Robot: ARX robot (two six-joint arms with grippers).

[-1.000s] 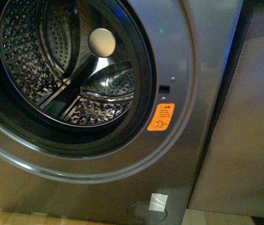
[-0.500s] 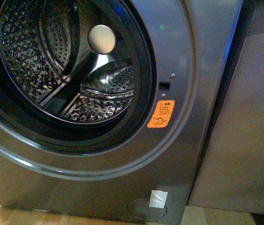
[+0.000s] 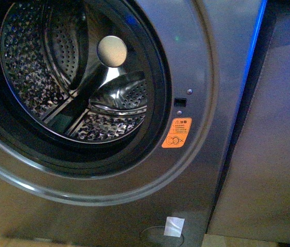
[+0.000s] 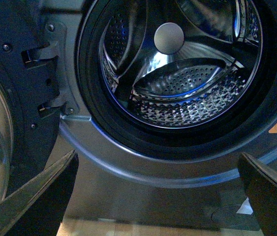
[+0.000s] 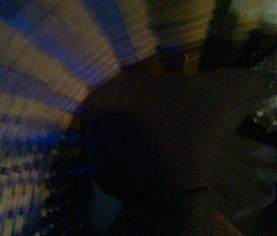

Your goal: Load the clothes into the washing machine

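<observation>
Gaping open, the washing machine fills the front view. Its door is swung aside, and the perforated drum inside the machine holds nothing.

The clothes are not in the washing machine. They show only in the blurred right wrist view, as a dark mass of fine-textured fabric close under the camera, lying against a striped woven surface. How far that is from the machine cannot be told.

The garment looks soft and limp, so it should be light, but it will sag and trail from any hold and could catch on the machine's rubber seal. A deep pinch on a bunched fold near its middle seems the safest grip.

The left gripper hangs in front of the machine, low before the drum, with its fingers spread wide and empty. I cannot tell whether the right gripper's jaws are clenched on the fabric.
</observation>
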